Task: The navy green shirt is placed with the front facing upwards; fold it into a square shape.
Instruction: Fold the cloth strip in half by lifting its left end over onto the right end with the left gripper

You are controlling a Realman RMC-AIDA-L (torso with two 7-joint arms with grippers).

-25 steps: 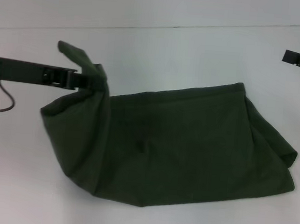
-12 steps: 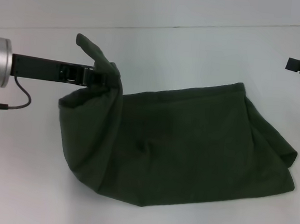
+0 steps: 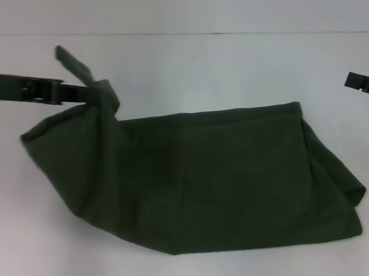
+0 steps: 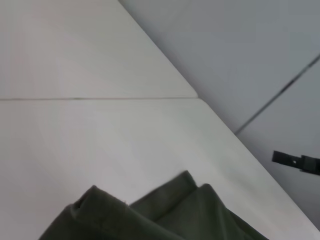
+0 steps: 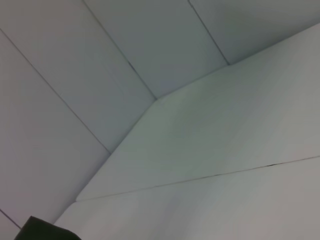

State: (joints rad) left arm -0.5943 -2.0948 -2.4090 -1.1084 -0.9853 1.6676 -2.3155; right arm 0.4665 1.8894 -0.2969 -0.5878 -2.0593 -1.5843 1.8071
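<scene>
On the left my left gripper [image 3: 93, 95] is clamped on a bunched far-left corner of the shirt [image 3: 219, 179], holding it lifted off the table [image 3: 179, 48] w/ a flap sticking up behind it. I'd say I'm mid-fold: that left end needs drawing left, away from the body, then laying flat. The shirt sits centre to right of the table, plain green side showing, no lettering visible, already doubled, w/ loose layers at the right edge. Next move calls for a steady pull so the lower layer doesn't drag. No boxes or bins in view. Far right, my right gripper [image 3: 368, 83] hangs idle, well apart from the cloth; can't tell if it's open
</scene>
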